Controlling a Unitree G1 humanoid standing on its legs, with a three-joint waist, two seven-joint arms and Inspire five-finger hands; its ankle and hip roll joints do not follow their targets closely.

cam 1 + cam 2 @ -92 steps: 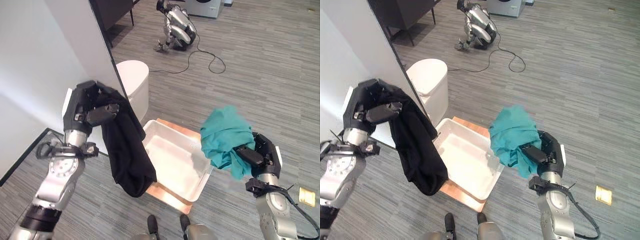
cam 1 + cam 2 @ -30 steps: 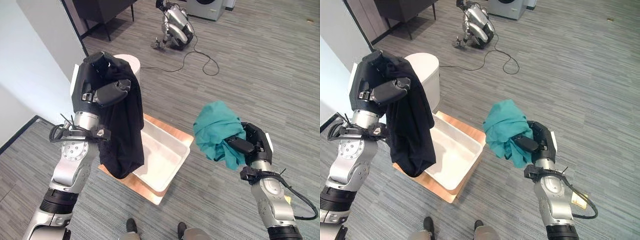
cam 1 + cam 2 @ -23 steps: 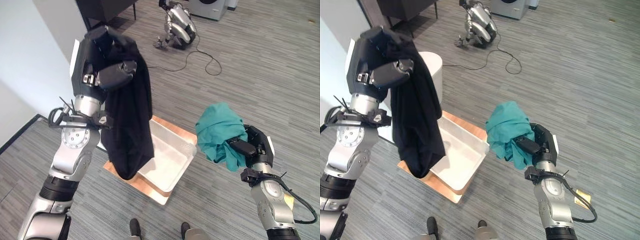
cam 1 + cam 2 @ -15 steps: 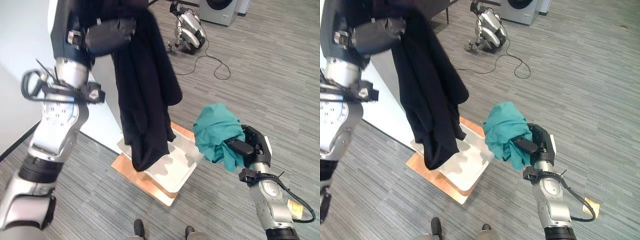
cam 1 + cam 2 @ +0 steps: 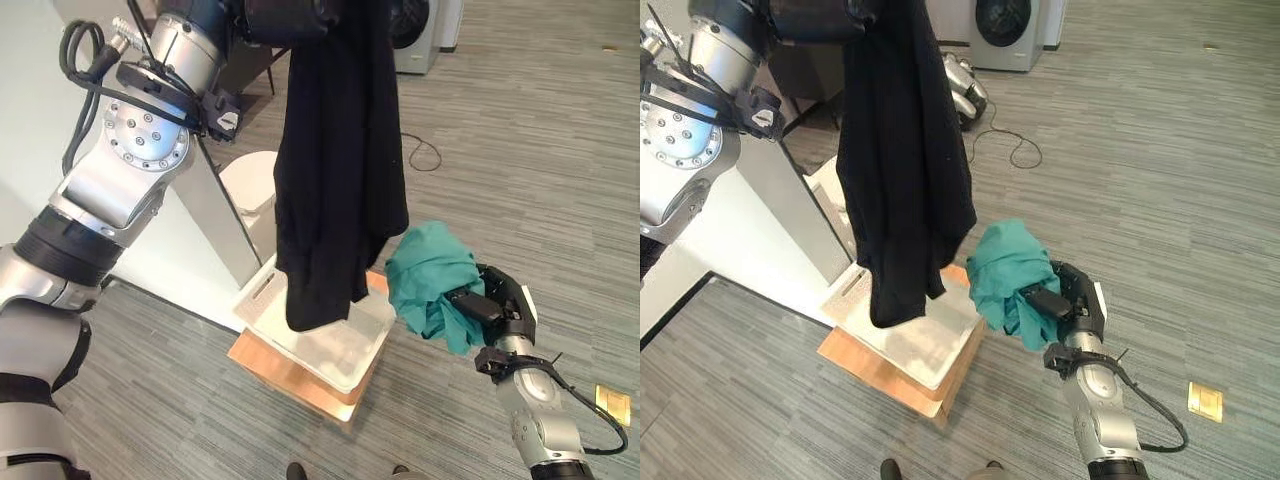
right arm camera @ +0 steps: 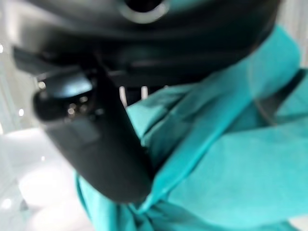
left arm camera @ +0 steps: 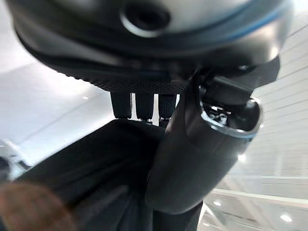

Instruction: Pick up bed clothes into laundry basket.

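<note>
A long black garment [image 5: 335,170] hangs from my left hand [image 5: 285,15], raised at the top of the view, its fingers curled round the cloth [image 7: 96,163]. The garment's lower end dangles just above the white laundry basket [image 5: 262,292], which sits on a small wooden table. My right hand [image 5: 492,308] is shut on a bunched teal garment [image 5: 428,282], held in the air just right of the basket's right rim. In the right wrist view, its thumb [image 6: 110,154] presses into the teal cloth [image 6: 226,159].
A white toilet [image 5: 248,190] stands behind the basket, beside a white wall panel [image 5: 150,240]. A washing machine [image 5: 1005,35] and another robot [image 5: 965,90] with a cable are farther back. Grey plank floor lies open to the right.
My left arm has lifted the black garment high, so it now hangs full length over the basket. The camera has shifted. The right hand keeps the teal garment beside the basket.
</note>
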